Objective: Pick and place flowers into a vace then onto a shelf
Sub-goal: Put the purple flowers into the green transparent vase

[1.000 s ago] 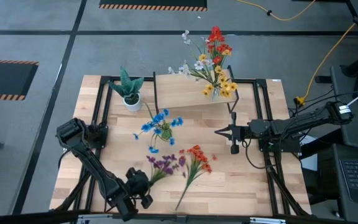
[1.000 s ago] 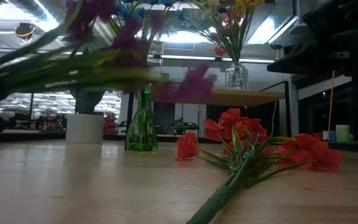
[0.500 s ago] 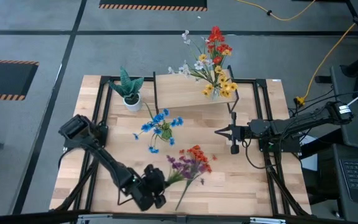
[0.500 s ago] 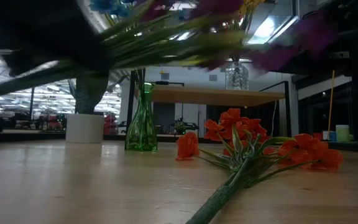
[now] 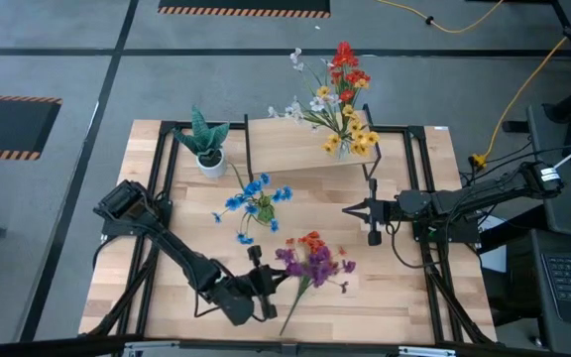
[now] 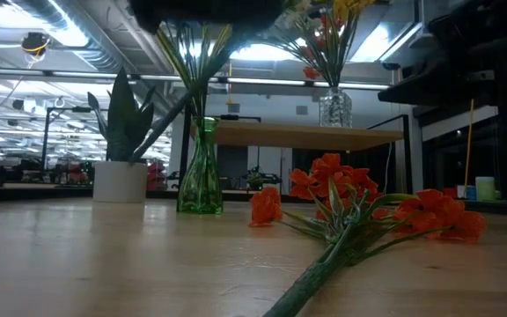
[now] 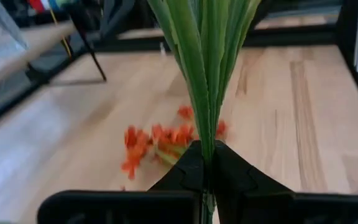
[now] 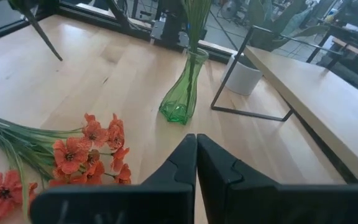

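Note:
My left gripper (image 5: pixel 266 283) (image 7: pixel 207 152) hovers over the table's near middle, shut on a purple-blossomed sprig (image 5: pixel 310 263) held above the orange sprig (image 5: pixel 310 243) (image 7: pixel 160 140), which lies flat on the tabletop. A green vase (image 5: pixel 257 208) (image 8: pixel 182 93) with blue flowers stands mid-table. The shelf (image 5: pixel 305 149) (image 8: pixel 303 93) stands at the far side and carries a clear vase (image 6: pixel 334 107) of red, white and yellow flowers (image 5: pixel 345 99). My right gripper (image 5: pixel 350 209) (image 8: pixel 196 149) waits shut, right of centre, touching nothing. My left gripper pinches the purple sprig's bundle of green stems (image 7: pixel 204 124) between its two fingers. The fingers come roughly level from the table's left and cross the stems. The sprig is lifted clear, and its blossoms (image 5: pixel 315 266) stick out beyond the fingertips toward the table's right.
A spiky green plant in a white pot (image 5: pixel 206 149) (image 8: pixel 244 74) stands at the far left, beside the shelf's black legs (image 8: pixel 229 81). Black frame rails (image 5: pixel 162 188) run along both table sides. Bare wood lies at the near left and near right.
My left gripper has swung toward the table's right along the near edge, carrying the purple sprig clear of the table. The blossoms have passed from left of the orange sprig to above it. My right arm has kept still.

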Robot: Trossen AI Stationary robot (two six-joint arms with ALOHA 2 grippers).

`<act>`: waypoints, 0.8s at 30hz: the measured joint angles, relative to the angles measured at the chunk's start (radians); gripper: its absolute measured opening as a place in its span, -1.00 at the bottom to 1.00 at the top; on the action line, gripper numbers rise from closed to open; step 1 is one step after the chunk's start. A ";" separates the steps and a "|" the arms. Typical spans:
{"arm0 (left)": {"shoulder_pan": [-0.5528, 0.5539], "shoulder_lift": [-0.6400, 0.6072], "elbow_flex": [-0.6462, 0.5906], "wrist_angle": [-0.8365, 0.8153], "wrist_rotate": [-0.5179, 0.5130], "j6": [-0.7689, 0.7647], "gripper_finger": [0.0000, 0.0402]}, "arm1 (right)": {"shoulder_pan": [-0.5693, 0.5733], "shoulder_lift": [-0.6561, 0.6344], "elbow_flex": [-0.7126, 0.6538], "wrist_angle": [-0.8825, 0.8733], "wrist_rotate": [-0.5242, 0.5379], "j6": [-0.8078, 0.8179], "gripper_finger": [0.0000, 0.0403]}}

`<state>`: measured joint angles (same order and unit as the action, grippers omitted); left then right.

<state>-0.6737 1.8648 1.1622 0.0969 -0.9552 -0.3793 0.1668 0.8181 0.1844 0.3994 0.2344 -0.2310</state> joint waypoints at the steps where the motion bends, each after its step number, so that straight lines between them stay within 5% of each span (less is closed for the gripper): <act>1: -0.002 0.000 0.000 0.020 -0.006 0.025 -0.96 | 0.000 0.000 0.000 0.000 0.000 0.013 -0.92; 24: 0.051 -0.002 -0.296 0.596 -0.299 0.275 -0.96 | 0.000 0.000 0.000 0.000 0.000 0.014 -0.92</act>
<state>-0.6224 1.8633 0.8657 0.6926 -1.2541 -0.1048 0.1669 0.8181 0.1844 0.3996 0.2344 -0.2169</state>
